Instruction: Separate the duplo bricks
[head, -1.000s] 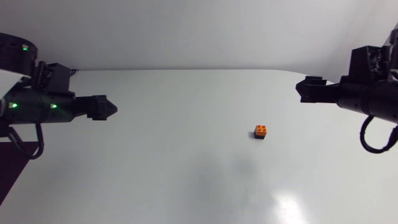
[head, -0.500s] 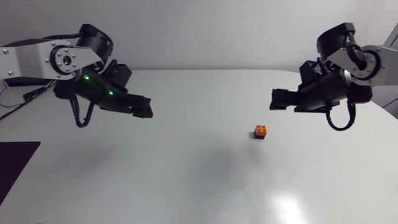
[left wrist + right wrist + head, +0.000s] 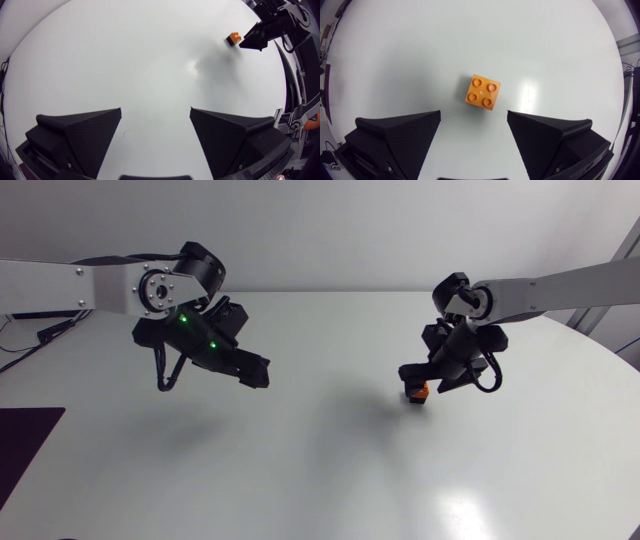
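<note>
Duplo bricks, orange one on top, are sitting stacked on the white table. The right gripper is hanging just above them, fingers spread wide. The left gripper is hovering far away, fingers spread wide too.

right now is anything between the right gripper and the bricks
Nothing visible. The bricks lie just ahead of the open right gripper, with only bare table between and around them. The left gripper is well off to the side, not in the path.
</note>
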Available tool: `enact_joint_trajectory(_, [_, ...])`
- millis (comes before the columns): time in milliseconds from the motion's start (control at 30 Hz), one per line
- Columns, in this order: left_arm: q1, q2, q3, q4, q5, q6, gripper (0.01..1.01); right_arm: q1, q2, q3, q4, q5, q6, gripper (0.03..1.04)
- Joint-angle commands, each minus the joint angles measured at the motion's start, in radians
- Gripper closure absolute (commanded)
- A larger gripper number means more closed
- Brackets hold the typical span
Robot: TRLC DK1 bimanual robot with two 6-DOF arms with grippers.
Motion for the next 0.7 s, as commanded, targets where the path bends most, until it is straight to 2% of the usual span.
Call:
enact_joint_trajectory(0, [-0.001, 0.018, 0.017, 0.017, 0.008, 0.006, 0.067, -0.002, 0.040, 0.032, -0.012, 0.028, 0.027, 0.13])
enact_joint_trajectory(367, [-0.030, 0.035, 0.009, 0.047, 0.008, 0.006, 0.067, 0.024, 0.136, 0.108, -0.015, 0.083, 0.068, 0.17])
enact_joint_trajectory(467, [-0.030, 0.034, -0.003, 0.057, 0.008, 0.008, 0.067, 0.022, 0.149, 0.118, -0.017, 0.089, 0.071, 0.23])
enact_joint_trajectory(667, [-0.038, 0.015, -0.043, 0.109, 0.008, 0.011, 0.074, 0.027, 0.161, 0.142, -0.009, 0.101, 0.085, 0.48])
